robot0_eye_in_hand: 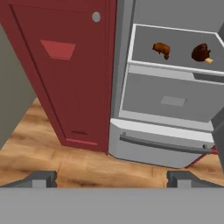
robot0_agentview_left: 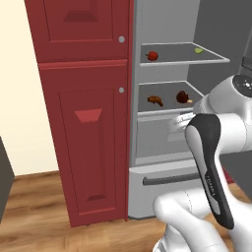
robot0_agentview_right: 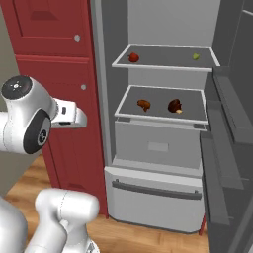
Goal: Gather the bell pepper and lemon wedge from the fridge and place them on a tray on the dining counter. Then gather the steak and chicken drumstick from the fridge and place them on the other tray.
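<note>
The fingers point(robot0_eye_in_hand: 111, 177) spread wide, holding nothing, facing the open fridge point(robot0_agentview_right: 163, 148). The bell pepper point(robot0_agentview_right: 133, 57) and lemon wedge point(robot0_agentview_right: 196, 56) sit well apart on its upper shelf; the steak point(robot0_agentview_right: 144, 105) and chicken drumstick point(robot0_agentview_right: 174, 105) on the lower shelf. No readable writing. A red cabinet point(robot0_agentview_left: 83, 113) stands beside.

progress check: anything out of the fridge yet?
Done: the fridge stands open. Nothing is out yet. The bell pepper and lemon wedge sit on the upper shelf, the steak and chicken drumstick on the shelf below. In hand: nothing; the tool is open and empty, outside the fridge and aimed at its lower front. Left: all four picks and both tray placements.
</note>
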